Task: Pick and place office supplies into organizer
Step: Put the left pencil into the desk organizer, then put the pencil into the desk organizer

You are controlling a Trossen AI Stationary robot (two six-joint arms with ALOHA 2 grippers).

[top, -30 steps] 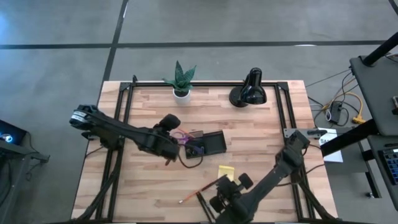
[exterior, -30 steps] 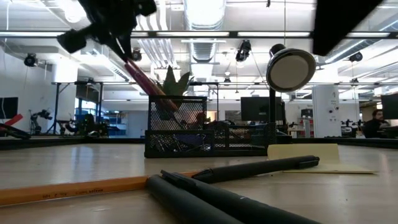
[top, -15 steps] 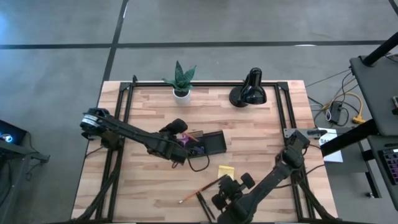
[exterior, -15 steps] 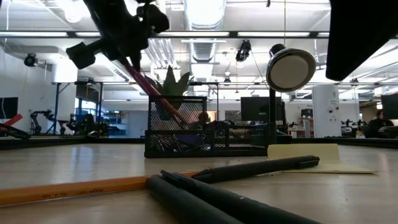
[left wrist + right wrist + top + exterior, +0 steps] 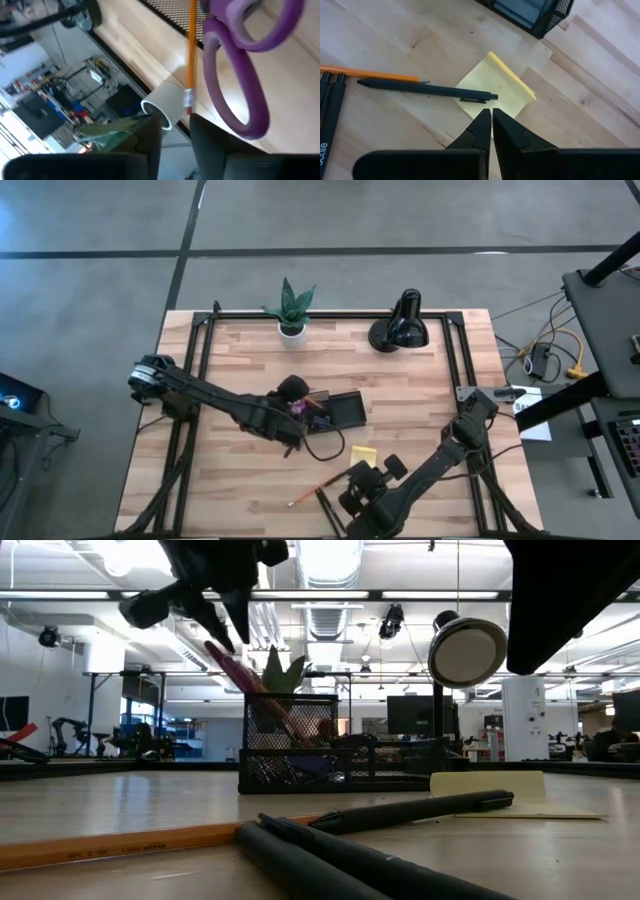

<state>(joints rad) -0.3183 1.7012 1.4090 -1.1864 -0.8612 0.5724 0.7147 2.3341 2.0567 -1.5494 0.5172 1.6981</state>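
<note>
left tool shifted over organizer, fingers apart; right tool together.

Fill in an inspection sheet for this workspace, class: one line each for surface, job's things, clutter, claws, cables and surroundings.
Surface: wooden table, black frame rails.
Job's things: mesh organizer mid-table, purple scissors and an orange pencil standing in it; yellow sticky-note pad, black pen across it, another orange pencil and two black pens on the table.
Clutter: desk lamp, potted plant at the far edge.
Claws: left claw above the organizer, jaws parted; right claw shut above the pad.
Cables: black loop beside the organizer.
Surroundings: open workshop hall, grey floor.
</note>
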